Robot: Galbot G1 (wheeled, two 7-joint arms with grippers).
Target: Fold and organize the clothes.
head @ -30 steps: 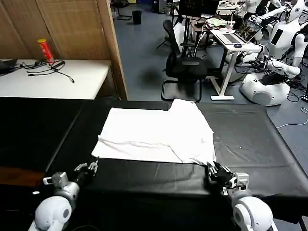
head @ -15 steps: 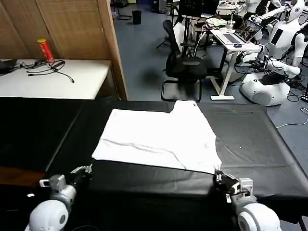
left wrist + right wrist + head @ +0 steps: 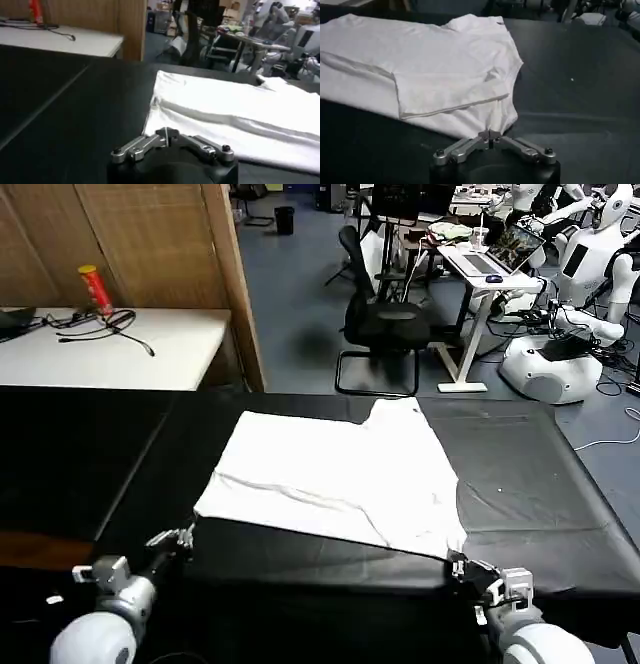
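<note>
White T-shirt lying soft, light on black bench; left pincer open at 7 o'clock, right pincer at 5 o'clock, pinching hem corner, likely best hold.

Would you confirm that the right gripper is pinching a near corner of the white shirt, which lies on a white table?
Not quite: the table is black, as the head view shows. The white shirt lies on it, with the left gripper open and the right gripper pinching a near corner.

Black table with one white T-shirt.
The T-shirt lies spread plain side up, reaching from the table's far edge toward its near edge.
</note>
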